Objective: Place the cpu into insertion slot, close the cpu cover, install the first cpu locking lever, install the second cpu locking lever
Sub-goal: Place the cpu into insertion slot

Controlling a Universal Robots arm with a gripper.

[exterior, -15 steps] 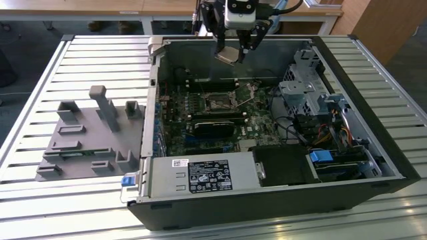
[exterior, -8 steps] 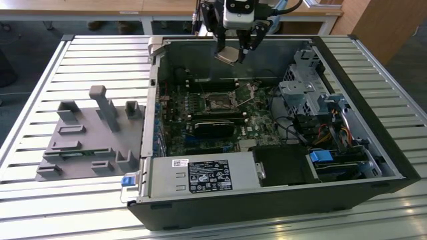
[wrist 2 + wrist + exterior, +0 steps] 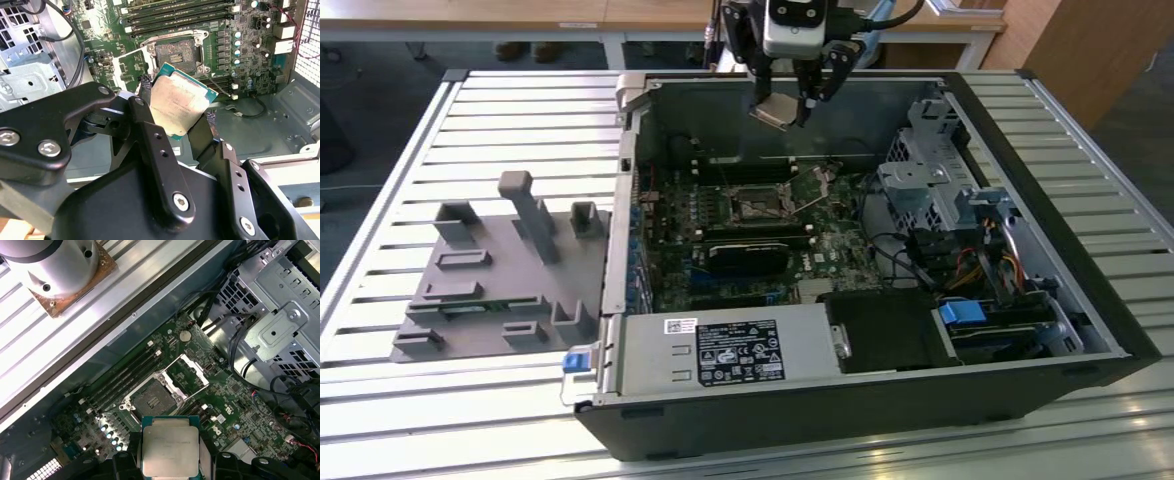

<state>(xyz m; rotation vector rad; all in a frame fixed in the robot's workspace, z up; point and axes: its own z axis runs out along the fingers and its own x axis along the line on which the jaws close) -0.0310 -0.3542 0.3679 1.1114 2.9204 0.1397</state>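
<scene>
The black jointed links of the gripper (image 3: 177, 102) lie closest in the second wrist view, and its two fingers (image 3: 146, 92) are clamped on opposite edges of the cpu (image 3: 179, 105), whose pale, dull metal face is turned toward that camera. The chip is tilted, held in the air above the green motherboard (image 3: 240, 55) and touching nothing but the fingers. Beneath it lies the insertion slot (image 3: 175, 52), a dark square with a metal rim and nothing in it. The cpu cover (image 3: 120, 59) stands swung open beside the socket, green board showing through its window, and a thin wire locking lever (image 3: 220, 86) sticks out on the socket's other side. Long black memory slots (image 3: 175, 20) run past the socket. In the first wrist view the cpu (image 3: 170, 447) sits between the dark fingers of the gripper (image 3: 170, 450), with the open insertion slot (image 3: 152, 399) and the raised cpu cover (image 3: 195, 369) beyond it, and a grey metal drive cage (image 3: 280, 330) off to one side. In the exterior view the gripper (image 3: 787, 105) hangs over the far part of the open computer case (image 3: 1067, 330), carrying the cpu (image 3: 774, 110) well above the insertion slot (image 3: 754, 208). The case lies on a slatted metal table (image 3: 454, 420), and a grey fixture tray (image 3: 494, 270) lies at the exterior view's left.
</scene>
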